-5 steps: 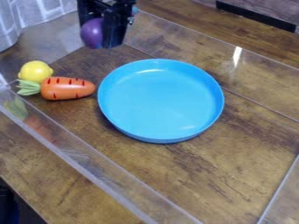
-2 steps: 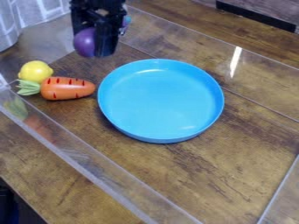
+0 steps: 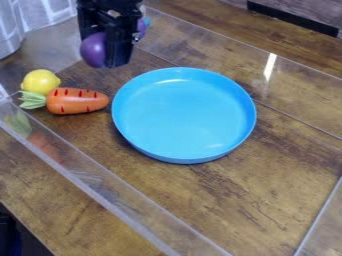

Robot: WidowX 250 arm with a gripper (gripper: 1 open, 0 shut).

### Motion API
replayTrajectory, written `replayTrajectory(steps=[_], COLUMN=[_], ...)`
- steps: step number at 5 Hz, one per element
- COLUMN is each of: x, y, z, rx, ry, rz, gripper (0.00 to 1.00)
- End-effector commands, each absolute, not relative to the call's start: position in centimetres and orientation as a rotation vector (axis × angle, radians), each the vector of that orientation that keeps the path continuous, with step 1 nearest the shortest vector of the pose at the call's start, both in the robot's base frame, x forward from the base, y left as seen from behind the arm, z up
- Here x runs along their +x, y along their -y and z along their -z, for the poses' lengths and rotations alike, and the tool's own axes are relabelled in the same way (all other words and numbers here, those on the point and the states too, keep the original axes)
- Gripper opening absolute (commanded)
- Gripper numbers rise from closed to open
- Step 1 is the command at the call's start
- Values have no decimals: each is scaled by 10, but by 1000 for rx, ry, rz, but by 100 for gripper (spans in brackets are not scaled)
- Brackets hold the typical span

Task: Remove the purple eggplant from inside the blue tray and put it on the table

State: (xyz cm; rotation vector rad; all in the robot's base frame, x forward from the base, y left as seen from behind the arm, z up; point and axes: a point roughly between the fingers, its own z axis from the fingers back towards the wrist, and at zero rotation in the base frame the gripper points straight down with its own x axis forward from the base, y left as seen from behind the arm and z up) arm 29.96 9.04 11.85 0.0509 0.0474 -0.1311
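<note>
The purple eggplant (image 3: 94,49) hangs in my gripper (image 3: 104,45) at the upper left, above the table (image 3: 241,200) and outside the blue tray (image 3: 183,113). Its rounded glossy purple end shows at the left and a bit of its other end at the right of the black fingers, which are shut on it. The gripper points down and is up and to the left of the tray, apart from its rim. Nothing lies in the tray.
An orange carrot (image 3: 74,100) with a green top and a yellow round fruit (image 3: 42,81) lie on the table left of the tray, below the gripper. A clear glossy sheet covers the wood, with a raised edge along the front left.
The gripper with the eggplant has shifted a little to the left, away from the tray. The tray, carrot and yellow fruit have stayed put.
</note>
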Motion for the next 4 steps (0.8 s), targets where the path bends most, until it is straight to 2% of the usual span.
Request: replayTrajectory(steps=[1, 4], x=[305, 301], y=[-83, -66], z=[-136, -153], rx=[74, 86], ry=[26, 86], rz=[163, 186], gripper=[0, 0])
